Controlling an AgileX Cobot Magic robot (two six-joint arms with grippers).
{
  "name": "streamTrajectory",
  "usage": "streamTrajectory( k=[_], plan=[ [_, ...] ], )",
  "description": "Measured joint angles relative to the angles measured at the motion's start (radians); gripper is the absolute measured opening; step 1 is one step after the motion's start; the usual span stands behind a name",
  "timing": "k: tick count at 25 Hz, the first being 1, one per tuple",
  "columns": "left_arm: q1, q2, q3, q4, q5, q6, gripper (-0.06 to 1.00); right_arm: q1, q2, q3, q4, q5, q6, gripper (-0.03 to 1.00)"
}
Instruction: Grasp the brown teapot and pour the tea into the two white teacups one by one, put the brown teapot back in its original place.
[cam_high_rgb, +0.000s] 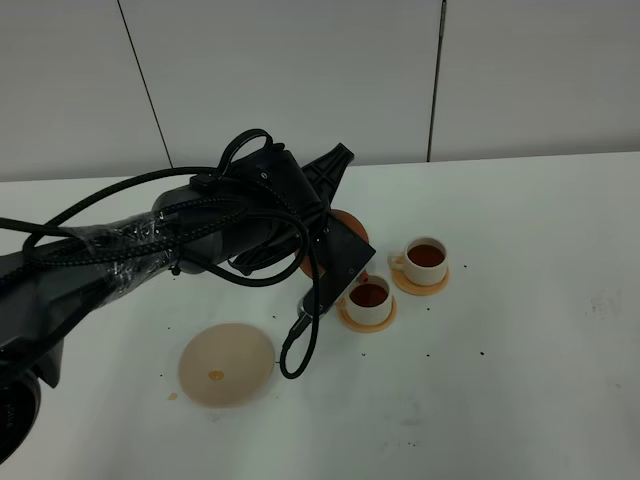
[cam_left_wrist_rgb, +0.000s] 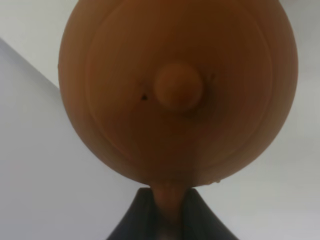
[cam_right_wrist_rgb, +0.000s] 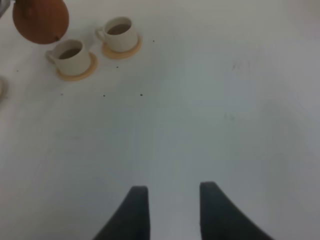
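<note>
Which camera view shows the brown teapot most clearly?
The left wrist view: the brown teapot fills it, lid and knob plain, handle pinched in the left gripper. The exterior high view shows only a sliver behind the arm; the right wrist view shows its body partly.

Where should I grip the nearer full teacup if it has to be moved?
On the nearer teacup, avoid the tiny side handle; it looks too small for the jaws. I would come straight down and pinch across the cylindrical wall, since the cup stands upright on its saucer with tea inside. The teapot, held in the left gripper, crowds one side.
</note>
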Motion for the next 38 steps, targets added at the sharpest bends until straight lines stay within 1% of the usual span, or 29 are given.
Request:
streamTrajectory(
  k=[3, 5, 8, 11, 14, 21, 23, 26, 28, 32, 36, 38],
  plan=[
    [0.008, -0.018, 0.0, -0.012, 0.032, -0.05, 0.17, 0.0, 0.0, 0.0, 0.0, 0.0, 0.0, 0.24],
    [0.022, -0.031, 0.0, -0.049, 0.056, -0.076, 0.17, 0.0, 0.0, 0.0, 0.0, 0.0, 0.0, 0.24],
    [0.054, -0.044, 0.0, -0.144, 0.101, -0.089, 0.17, 0.0, 0.0, 0.0, 0.0, 0.0, 0.0, 0.24],
    [0.091, -0.051, 0.0, -0.262, 0.155, -0.092, 0.17, 0.0, 0.0, 0.0, 0.0, 0.0, 0.0, 0.24],
    [0.117, -0.051, 0.0, -0.353, 0.205, -0.093, 0.17, 0.0, 0.0, 0.0, 0.0, 0.0, 0.0, 0.24],
    [0.16, -0.051, 0.0, -0.52, 0.25, -0.1, 0.17, 0.0, 0.0, 0.0, 0.0, 0.0, 0.0, 0.24],
    [0.17, -0.051, 0.0, -0.55, 0.27, -0.11, 0.17, 0.0, 0.0, 0.0, 0.0, 0.0, 0.0, 0.24],
    [0.182, -0.051, 0.0, -0.575, 0.308, -0.142, 0.17, 0.0, 0.0, 0.0, 0.0, 0.0, 0.0, 0.24],
    [0.193, -0.051, 0.0, -0.608, 0.326, -0.16, 0.17, 0.0, 0.0, 0.0, 0.0, 0.0, 0.0, 0.24],
    [0.215, -0.051, 0.0, -0.682, 0.338, -0.192, 0.17, 0.0, 0.0, 0.0, 0.0, 0.0, 0.0, 0.24],
    [0.23, -0.051, 0.0, -0.739, 0.339, -0.21, 0.17, 0.0, 0.0, 0.0, 0.0, 0.0, 0.0, 0.24],
    [0.235, -0.051, 0.0, -0.751, 0.34, -0.213, 0.17, 0.0, 0.0, 0.0, 0.0, 0.0, 0.0, 0.24]
  ],
)
